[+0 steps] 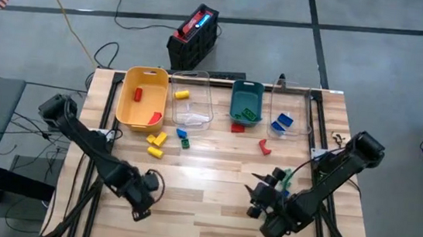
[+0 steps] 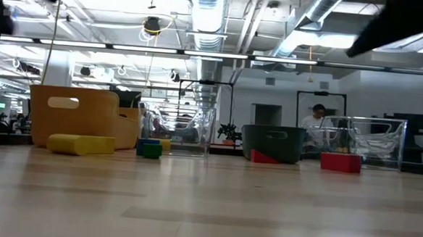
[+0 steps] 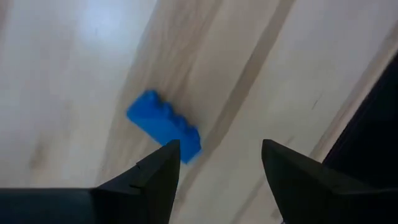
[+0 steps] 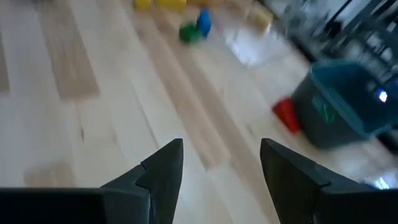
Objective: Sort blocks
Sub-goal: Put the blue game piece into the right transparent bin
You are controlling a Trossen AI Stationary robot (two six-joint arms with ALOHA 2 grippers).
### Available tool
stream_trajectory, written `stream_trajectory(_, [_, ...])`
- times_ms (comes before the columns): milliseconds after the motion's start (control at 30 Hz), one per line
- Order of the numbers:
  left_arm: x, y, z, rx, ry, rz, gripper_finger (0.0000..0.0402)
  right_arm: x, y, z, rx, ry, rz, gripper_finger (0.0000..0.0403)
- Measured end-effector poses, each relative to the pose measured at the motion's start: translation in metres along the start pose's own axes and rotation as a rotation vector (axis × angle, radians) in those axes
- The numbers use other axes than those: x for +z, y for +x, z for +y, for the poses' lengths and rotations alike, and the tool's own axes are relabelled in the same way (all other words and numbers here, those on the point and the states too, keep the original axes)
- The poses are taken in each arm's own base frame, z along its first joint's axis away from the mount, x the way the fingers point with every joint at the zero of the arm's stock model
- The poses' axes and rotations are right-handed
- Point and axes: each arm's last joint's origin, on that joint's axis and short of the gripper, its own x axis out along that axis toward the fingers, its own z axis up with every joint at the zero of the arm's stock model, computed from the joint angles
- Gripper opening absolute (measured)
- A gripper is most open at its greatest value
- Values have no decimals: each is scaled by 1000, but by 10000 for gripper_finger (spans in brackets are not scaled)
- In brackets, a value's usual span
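Observation:
A blue block (image 3: 163, 124) lies flat on the wooden table, just past one fingertip of my left gripper (image 3: 221, 158) and not between the fingers. That gripper (image 1: 147, 192) points down, open, at the near left. My right gripper (image 1: 255, 193) is open over the near right, with nothing between its fingers (image 4: 221, 155). A green block (image 1: 287, 175) lies beside the right arm. Three yellow blocks (image 1: 154, 144), a blue and a green block (image 1: 184, 139) and two red blocks (image 1: 264, 146) lie loose in front of the bins.
Along the far edge stand a yellow bin (image 1: 142, 96) with red pieces, a clear bin (image 1: 191, 99) with a yellow block, a teal bin (image 1: 246, 102) with green blocks and a clear bin (image 1: 290, 114) with blue blocks. Bare wood lies between the two arms.

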Motion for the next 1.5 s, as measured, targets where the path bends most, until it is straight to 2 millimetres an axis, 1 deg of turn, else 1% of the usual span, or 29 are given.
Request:
stream_trajectory(67, [-7, 4, -4, 22, -40, 13, 224, -1, 8, 9, -32, -6, -55, 228])
stream_trajectory(200, [-15, 0, -7, 97, -158, -26, 225, 0, 24, 17, -91, -45, -113, 228])
stream_trajectory(333, [-21, -1, -4, 153, -273, -35, 225, 7, 37, 11, -137, -71, -103, 227])
stream_trajectory(500, [-27, -1, -6, 155, -361, -82, 225, 19, 42, -1, -167, -77, -104, 227])
stream_trajectory(633, [-29, 4, -7, 172, -418, -105, 225, 21, 46, -4, -185, -108, -98, 227])
stream_trajectory(833, [-27, 31, -14, 226, -405, -78, 225, 23, 54, -8, -219, -120, -87, 227])
stream_trajectory(1100, [-28, 39, -11, 290, -420, -83, 225, 23, 53, -7, -214, -119, -90, 227])
stream_trajectory(1267, [-25, 50, -11, 328, -386, -82, 225, 23, 53, -7, -211, -115, -90, 227])
stream_trajectory(1500, [-19, 57, -9, 351, -338, -87, 225, 22, 51, -5, -197, -113, -93, 227])
